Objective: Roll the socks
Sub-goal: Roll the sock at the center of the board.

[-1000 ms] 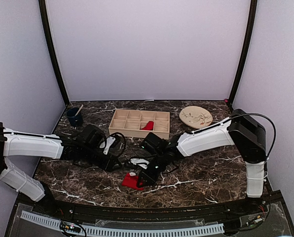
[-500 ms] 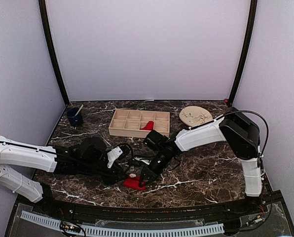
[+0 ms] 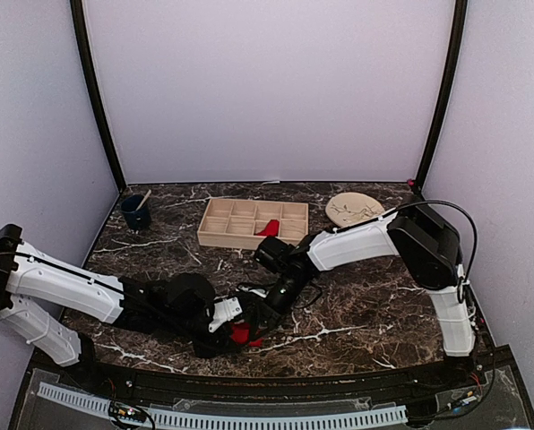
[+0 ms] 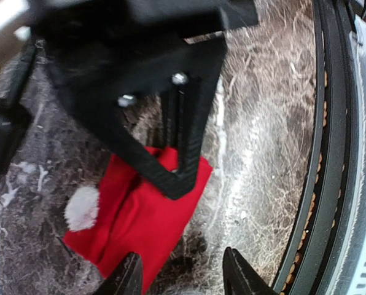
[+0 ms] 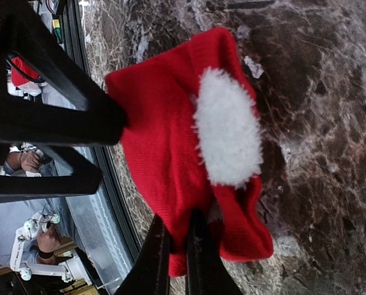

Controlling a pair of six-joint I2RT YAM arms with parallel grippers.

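One red sock [image 3: 241,334] with a white fluffy patch [image 5: 228,126] lies crumpled on the marble near the front edge. My right gripper [image 5: 177,246] is shut on its hem, fingers pinching a fold of the red fabric; in the top view the right gripper [image 3: 256,320] sits just above the sock. My left gripper [image 4: 182,275] is open and low over the table. One of its fingertips [image 4: 129,276] is at the edge of the sock [image 4: 134,215] and the other is over bare marble. A second red sock [image 3: 268,228] lies in the wooden tray.
The wooden compartment tray [image 3: 249,244] stands at the back centre. A dark blue cup with a spoon [image 3: 134,212] is at the back left and a round plate [image 3: 355,210] at the back right. The table's black front rail [image 4: 330,153] runs close beside the sock.
My left arm has swung toward the front edge and brought its gripper up to the sock, jaws slightly wider. My right gripper, still holding the sock, has turned in place.
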